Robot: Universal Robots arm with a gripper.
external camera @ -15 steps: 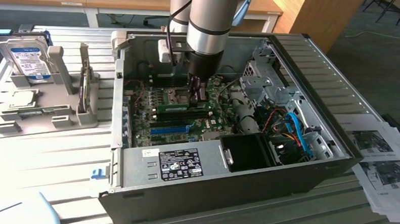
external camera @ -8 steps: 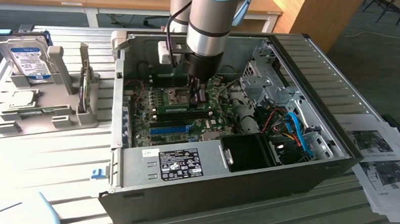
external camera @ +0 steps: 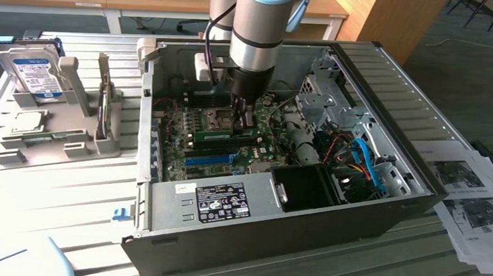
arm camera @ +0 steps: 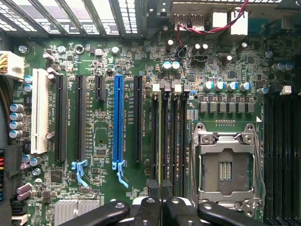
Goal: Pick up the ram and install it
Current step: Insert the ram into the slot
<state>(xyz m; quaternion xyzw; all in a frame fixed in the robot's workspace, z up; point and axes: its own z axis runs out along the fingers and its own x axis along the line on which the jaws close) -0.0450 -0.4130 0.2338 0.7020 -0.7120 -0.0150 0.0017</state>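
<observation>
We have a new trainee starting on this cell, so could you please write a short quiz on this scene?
1. True or false: the hard drive stands outside the computer case.
2. The PCIe slot flanked by black slots is: A red, B blue, C yellow.
3. Fill in: the green ram sits at the tip of the hand, on the ____.
Key: 1 true; 2 B; 3 motherboard.
</observation>
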